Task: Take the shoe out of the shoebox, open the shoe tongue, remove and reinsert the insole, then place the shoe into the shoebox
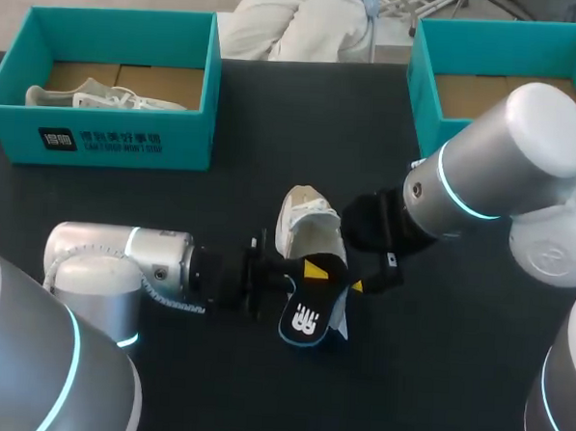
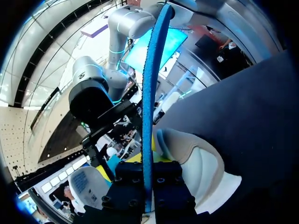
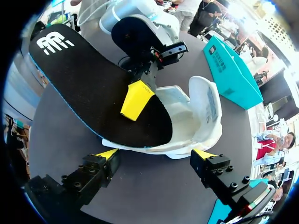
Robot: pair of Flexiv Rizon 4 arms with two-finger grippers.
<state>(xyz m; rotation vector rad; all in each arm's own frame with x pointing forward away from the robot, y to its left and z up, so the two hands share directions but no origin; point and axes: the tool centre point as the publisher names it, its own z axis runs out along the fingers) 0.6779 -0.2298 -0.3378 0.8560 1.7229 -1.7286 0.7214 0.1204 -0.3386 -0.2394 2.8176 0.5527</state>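
Insole (image 1: 307,318) in L jaws, against shoe (image 1: 302,221)

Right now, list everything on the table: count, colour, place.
Left box: 1, teal, far left.
Right box: 1, teal, far right.
Boxed shoe: 1, white, in Left box.
Shoe: 1, white, mid-table.
Insole: 1, black with blue edge, over the Shoe.
Table: 1, black, under all.
Left claw: 1, yellow tips, shut on Insole.
Right claw: 1, yellow tips, open, by the Shoe.
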